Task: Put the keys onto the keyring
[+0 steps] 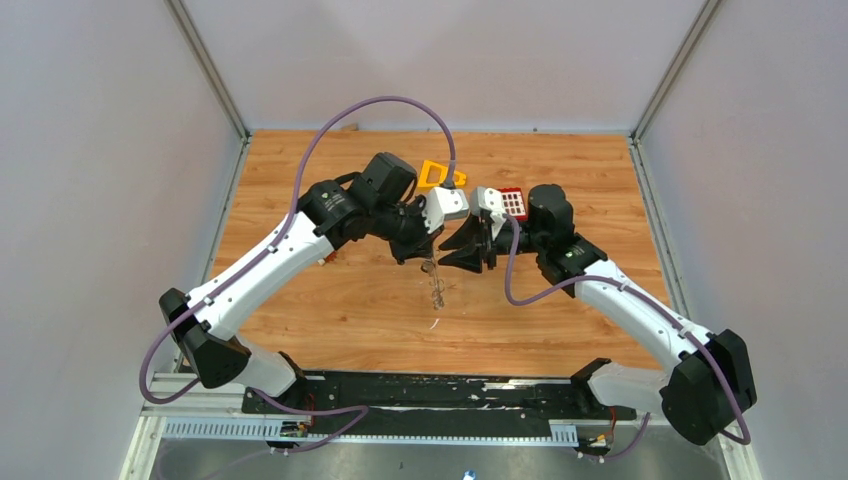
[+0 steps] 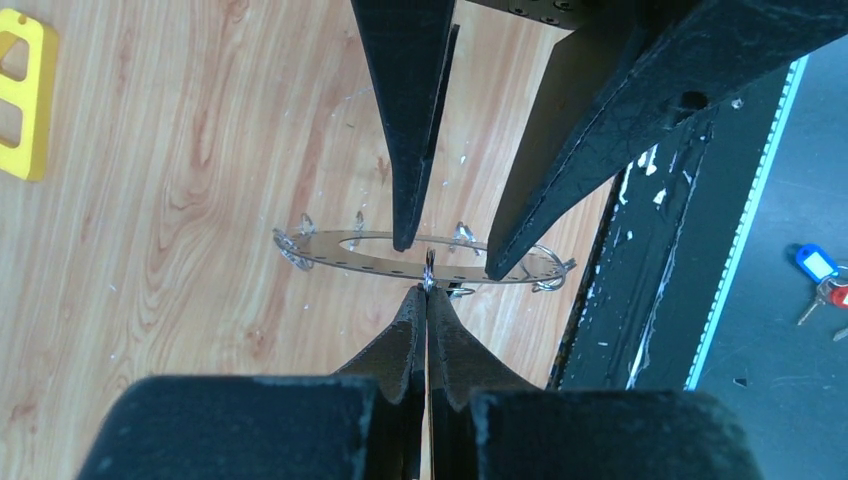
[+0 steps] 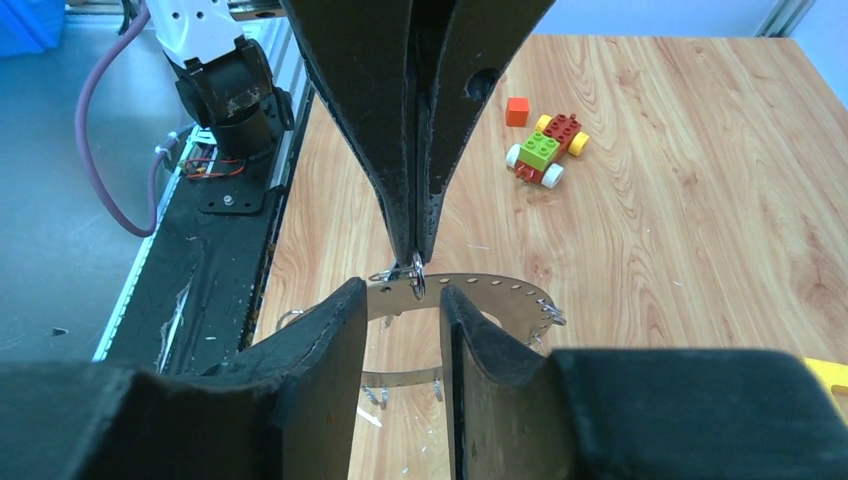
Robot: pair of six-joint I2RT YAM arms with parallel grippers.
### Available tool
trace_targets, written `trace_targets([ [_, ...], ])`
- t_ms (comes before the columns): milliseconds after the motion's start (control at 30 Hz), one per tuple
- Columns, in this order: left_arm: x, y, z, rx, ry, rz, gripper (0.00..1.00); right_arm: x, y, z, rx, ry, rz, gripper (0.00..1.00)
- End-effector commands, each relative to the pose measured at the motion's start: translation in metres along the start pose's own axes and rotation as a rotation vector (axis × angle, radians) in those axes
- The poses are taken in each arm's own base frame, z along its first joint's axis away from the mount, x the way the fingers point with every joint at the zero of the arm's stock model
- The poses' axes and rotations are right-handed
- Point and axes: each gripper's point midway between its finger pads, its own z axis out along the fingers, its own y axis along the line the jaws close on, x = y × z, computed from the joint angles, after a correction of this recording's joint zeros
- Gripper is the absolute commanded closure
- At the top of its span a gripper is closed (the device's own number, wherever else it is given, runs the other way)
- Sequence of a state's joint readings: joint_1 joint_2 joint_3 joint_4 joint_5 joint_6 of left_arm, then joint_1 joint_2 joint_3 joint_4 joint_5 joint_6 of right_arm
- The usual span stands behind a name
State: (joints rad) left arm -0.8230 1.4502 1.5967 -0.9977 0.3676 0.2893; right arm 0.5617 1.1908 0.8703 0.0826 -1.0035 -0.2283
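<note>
Our left tool (image 2: 427, 290) is clamped shut on the rim of the keyring (image 2: 320, 247), at a small wire loop (image 3: 416, 272). Our right tool (image 3: 400, 297) stands parted, straddling the band. We see the keyring held above the surface (image 2: 180, 200).

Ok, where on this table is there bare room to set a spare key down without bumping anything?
Bare wood lies between the keyring and the black base rail, and in the far right corner beyond the red keypad block. Crowded: the middle, where left gripper and right gripper meet, yellow frame just behind.
</note>
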Motion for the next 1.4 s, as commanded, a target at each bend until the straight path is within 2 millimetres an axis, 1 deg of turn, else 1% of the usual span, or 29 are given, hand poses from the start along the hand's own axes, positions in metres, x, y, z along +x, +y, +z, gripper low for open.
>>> trace_targets([
  [0, -0.0175, -0.0088, -0.0071, 0.026, -0.086, 0.010, 1.00, -0.0182, 0.0053, 0.0031, -0.045, -0.047, -0.029, 0.68],
  [333, -0.0191, -0.0131, -0.0071, 0.048, -0.105, 0.012, 1.00, -0.0183, 0.0054, 0.0043, -0.052, -0.052, -0.016, 0.80],
  [533, -0.0201, -0.0146, -0.0088, 0.051, -0.115, 0.018, 1.00, -0.0133, 0.0034, 0.0057, -0.050, -0.043, -0.008, 0.81],
  [633, -0.0200, -0.0152, -0.0094, 0.050, -0.121, 0.020, 1.00, -0.0135, 0.0034, 0.0060, -0.053, -0.044, -0.003, 0.81],
  [733, -0.0189, -0.0149, -0.0088, 0.049, -0.119, 0.021, 1.00, -0.0142, 0.0036, 0.0060, -0.053, -0.046, -0.002, 0.84],
  [1033, -0.0155, -0.0154, -0.0063, 0.053, -0.113, 0.019, 1.00, -0.0176, 0.0041, 0.0051, -0.049, -0.051, -0.010, 0.84],
  [1100, -0.0155, -0.0155, -0.0068, 0.052, -0.113, 0.020, 1.00, -0.0180, 0.0043, 0.0044, -0.048, -0.051, -0.012, 0.87],
  [1267, -0.0167, -0.0157, -0.0082, 0.051, -0.118, 0.021, 1.00, -0.0179, 0.0046, 0.0047, -0.051, -0.050, -0.015, 0.99],
  [1367, -0.0172, -0.0159, -0.0087, 0.051, -0.120, 0.021, 1.00, -0.0189, 0.0042, 0.0041, -0.045, -0.050, -0.019, 1.00],
])
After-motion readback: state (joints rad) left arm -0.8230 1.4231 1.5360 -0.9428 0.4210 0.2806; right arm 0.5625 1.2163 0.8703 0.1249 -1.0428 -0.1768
